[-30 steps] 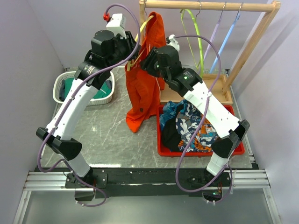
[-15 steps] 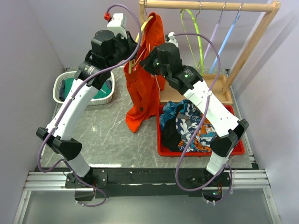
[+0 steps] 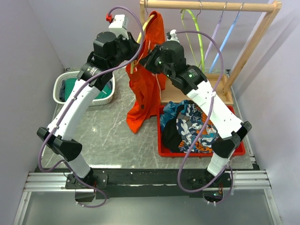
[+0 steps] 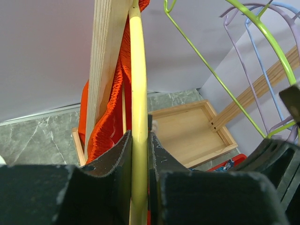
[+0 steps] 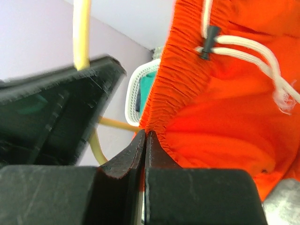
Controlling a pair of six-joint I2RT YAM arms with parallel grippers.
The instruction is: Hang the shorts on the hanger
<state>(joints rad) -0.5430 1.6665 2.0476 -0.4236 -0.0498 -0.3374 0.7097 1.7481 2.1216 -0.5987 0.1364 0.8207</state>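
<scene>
Hanging at the left end of the wooden rack (image 3: 211, 5), the shorts (image 3: 143, 89) drape down alongside its left post in the top view. The hanger (image 3: 146, 24) rises against that same post, and both arms reach up to it.

Left wrist view: the left gripper (image 4: 139, 157) is clamped on the hanger's yellow bar, just beside the rack post (orange fabric bunched behind the post).

Right wrist view: the right gripper (image 5: 146, 140) is closed tight, its tips pinching the waistband edge of the shorts, with the white drawstring (image 5: 243, 51) higher on the fabric.
</scene>
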